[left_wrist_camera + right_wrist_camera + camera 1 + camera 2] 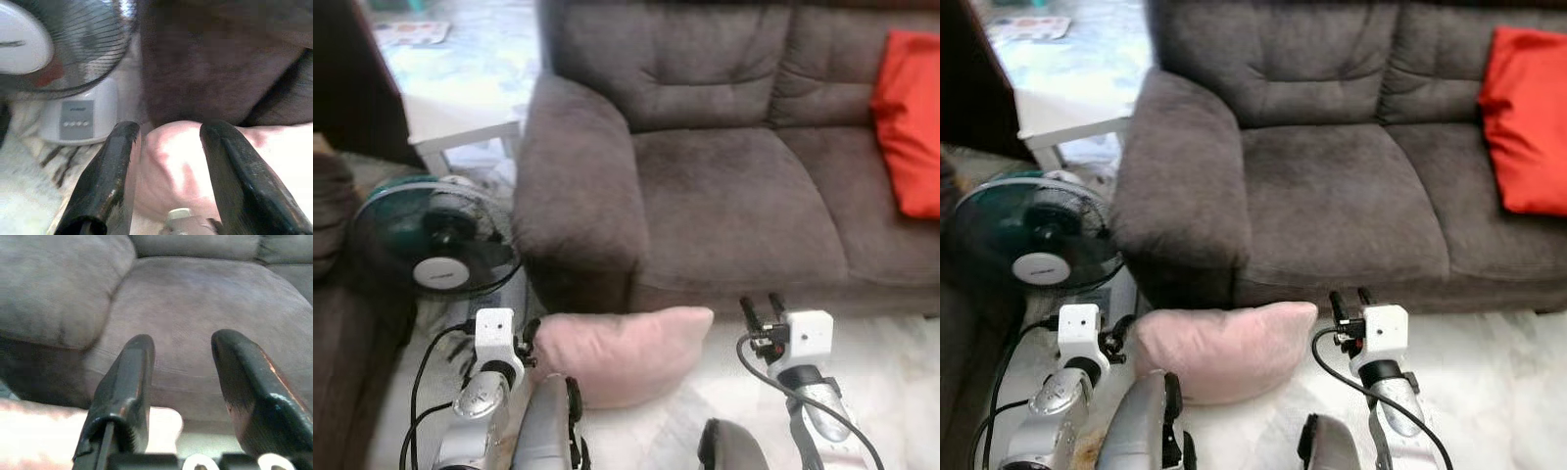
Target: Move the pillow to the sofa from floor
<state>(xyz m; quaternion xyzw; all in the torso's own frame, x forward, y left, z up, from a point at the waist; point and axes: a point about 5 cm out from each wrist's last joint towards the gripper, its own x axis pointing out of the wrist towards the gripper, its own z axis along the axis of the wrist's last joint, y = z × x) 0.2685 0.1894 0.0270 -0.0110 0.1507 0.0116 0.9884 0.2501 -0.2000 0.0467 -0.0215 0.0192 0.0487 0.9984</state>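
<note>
Pink pillow (622,351) on the floor (891,372), lower middle of the head views, tight against the foot of the sofa (724,196). Long axis running left to right across the frame, parallel to the sofa front; one corner pointing right at about the middle of the frame, the rounded left end reaching toward the left claw. Lying flat, a little plump, upper edge just under the seat's front edge.

Left claw (530,345) at lower left, right at the pillow's left end; touching or not, cannot tell. In the left wrist view, fingers (105,181) spread wide with the pink fabric showing between them, nothing gripped.

Right claw (762,310) at lower right, just past the pillow's right corner and apart from it, raised toward the sofa front. In the right wrist view, fingers (124,391) parted wide, grey seat cushion beyond them and a pale bit of pillow low at the frame's left. Nothing held.

Sofa dark grey-brown, spanning the upper and middle right of the frame, its armrest (573,186) at centre left. Red cushion (909,117) leaning at the far right edge on the seat and back.

Fan (435,245) with a dark round cage and white hub at middle left, beside the armrest, on a white base. White tabletop (460,122) above it at upper left.
</note>
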